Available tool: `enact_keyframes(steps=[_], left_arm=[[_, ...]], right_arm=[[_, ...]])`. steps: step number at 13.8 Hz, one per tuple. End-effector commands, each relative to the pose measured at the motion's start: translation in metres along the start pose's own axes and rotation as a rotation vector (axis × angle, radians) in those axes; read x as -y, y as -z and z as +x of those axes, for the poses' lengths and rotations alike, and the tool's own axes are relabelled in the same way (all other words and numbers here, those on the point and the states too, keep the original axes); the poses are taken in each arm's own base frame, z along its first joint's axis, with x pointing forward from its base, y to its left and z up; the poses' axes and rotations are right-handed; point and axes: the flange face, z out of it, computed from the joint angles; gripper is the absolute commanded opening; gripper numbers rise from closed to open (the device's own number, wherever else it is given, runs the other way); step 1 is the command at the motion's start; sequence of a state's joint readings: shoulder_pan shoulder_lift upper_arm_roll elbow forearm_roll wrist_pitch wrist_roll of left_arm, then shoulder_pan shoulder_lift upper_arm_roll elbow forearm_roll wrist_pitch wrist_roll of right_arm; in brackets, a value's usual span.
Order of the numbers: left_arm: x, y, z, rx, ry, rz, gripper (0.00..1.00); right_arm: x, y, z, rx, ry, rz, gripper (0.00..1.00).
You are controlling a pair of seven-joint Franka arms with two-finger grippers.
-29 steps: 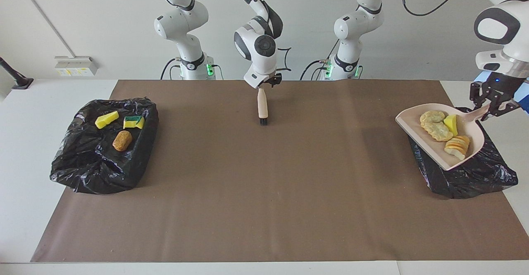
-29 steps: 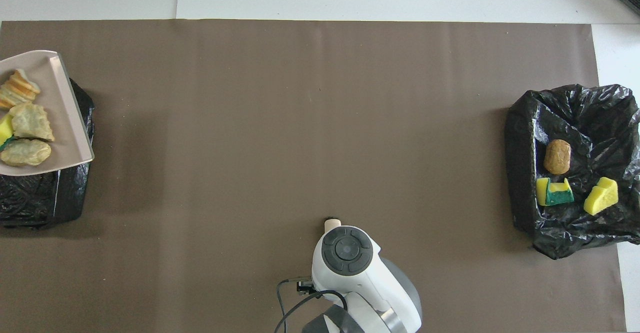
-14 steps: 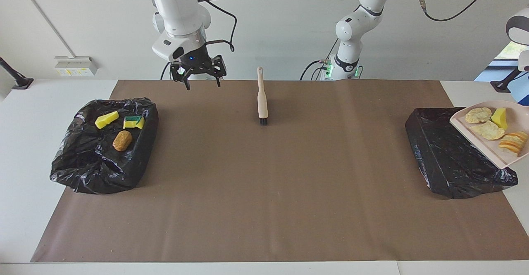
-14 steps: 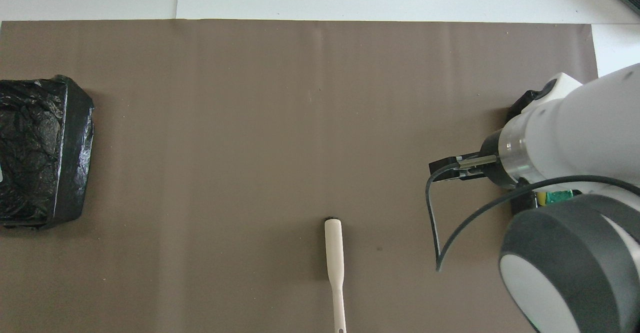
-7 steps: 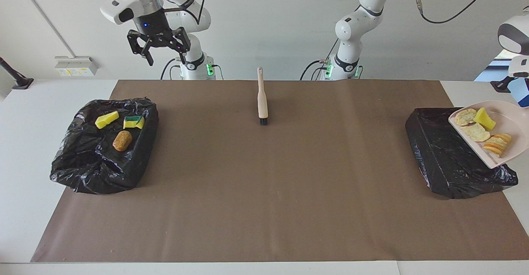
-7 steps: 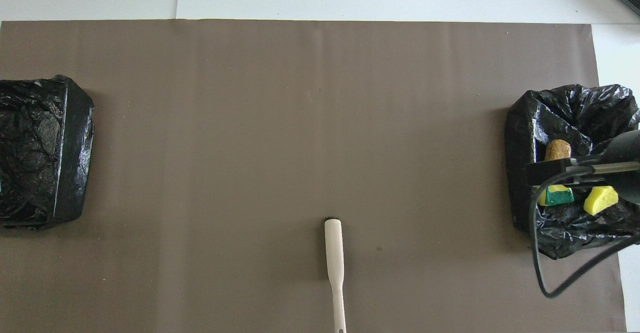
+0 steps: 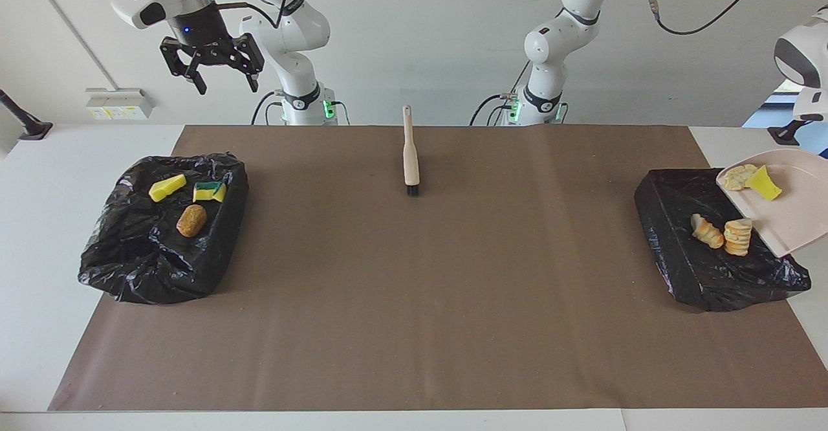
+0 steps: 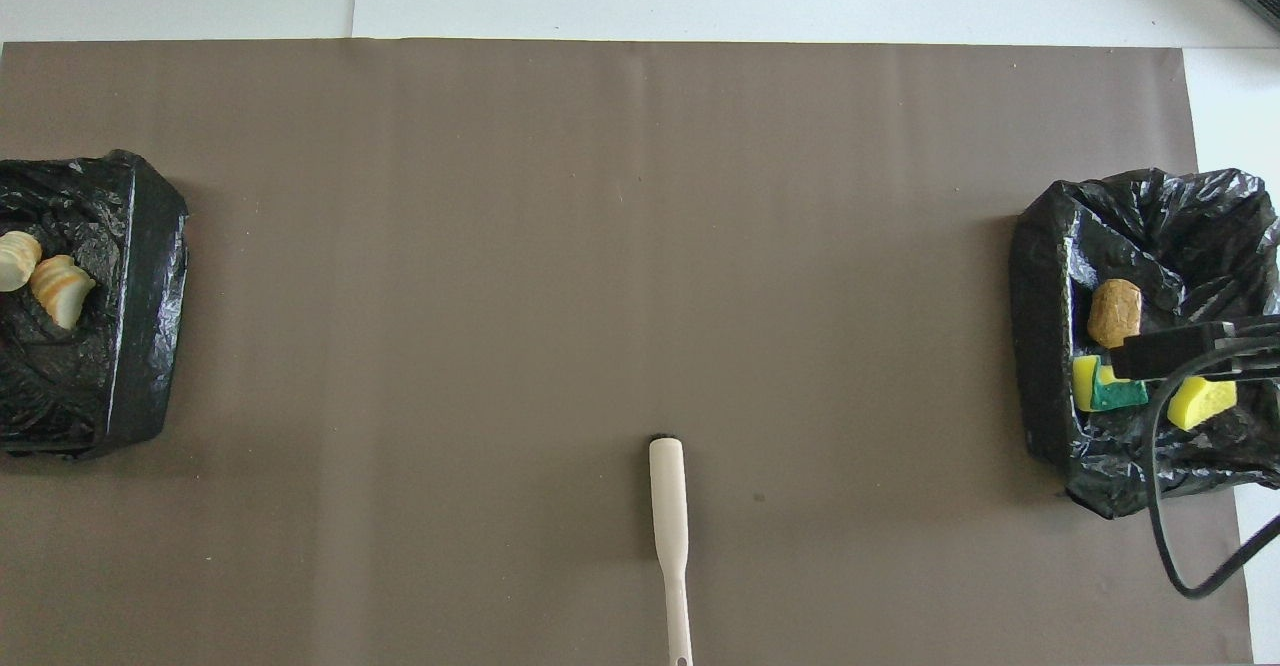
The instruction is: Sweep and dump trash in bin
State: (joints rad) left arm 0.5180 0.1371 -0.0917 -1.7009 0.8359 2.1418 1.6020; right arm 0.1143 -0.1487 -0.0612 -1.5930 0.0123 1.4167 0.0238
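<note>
Trash on my dustpan: a pale round bread-like piece (image 7: 739,176) and a yellow sponge wedge (image 7: 765,184) sit on the tilted pink dustpan (image 7: 792,214), right edge of the facing frame.
Trash in the bin: two tan ridged bread chunks (image 7: 706,231) and (image 7: 737,236) lie in the black-lined bin (image 7: 686,269) under the dustpan's lower lip; far left of the overhead frame.
My left gripper: out of frame past the right edge; my fingers are pressed close, and the dustpan hangs at my end.
My right gripper (image 7: 220,81): upper left of the facing frame, fingers spread wide, nothing between them, high over my end of the table.
Other bin (image 7: 123,269): a yellow scrap (image 7: 167,187), a green-and-yellow sponge piece (image 7: 209,191) and a brown chunk (image 7: 191,220), well below my right fingers.
Brush (image 7: 410,159): flat on the brown mat (image 7: 414,301), top centre.
</note>
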Motion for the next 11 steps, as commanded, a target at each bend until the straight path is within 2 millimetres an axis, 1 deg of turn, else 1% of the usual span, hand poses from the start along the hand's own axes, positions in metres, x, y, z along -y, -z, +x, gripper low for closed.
enact_keyframes(steps=[1,3,4,7,8,9,11], left_arm=[[-0.005,0.014,0.000,0.074,-0.027,-0.004,0.00],[-0.004,0.023,-0.005,0.097,-0.029,0.008,0.00],[-0.004,0.026,-0.007,0.116,-0.038,0.013,0.00],[-0.004,0.054,-0.014,0.124,-0.017,0.048,0.00],[-0.002,0.062,-0.010,0.122,-0.020,0.058,0.00],[0.004,0.073,0.005,0.112,-0.032,0.064,0.00],[0.010,0.087,0.031,0.000,0.047,0.050,0.00]], right_arm=[[-0.004,-0.005,-0.005,0.014,0.019,-0.002,1.00],[-0.022,-0.005,-0.005,0.013,-0.019,0.000,1.00],[-0.023,-0.006,-0.006,0.017,-0.025,0.001,1.00],[-0.022,-0.007,-0.008,0.033,-0.019,0.002,1.00],[-0.021,-0.008,-0.008,0.034,-0.017,0.004,1.00],[-0.021,-0.007,-0.009,0.033,-0.014,0.004,1.00],[-0.024,-0.017,-0.007,0.043,-0.017,0.004,1.00]])
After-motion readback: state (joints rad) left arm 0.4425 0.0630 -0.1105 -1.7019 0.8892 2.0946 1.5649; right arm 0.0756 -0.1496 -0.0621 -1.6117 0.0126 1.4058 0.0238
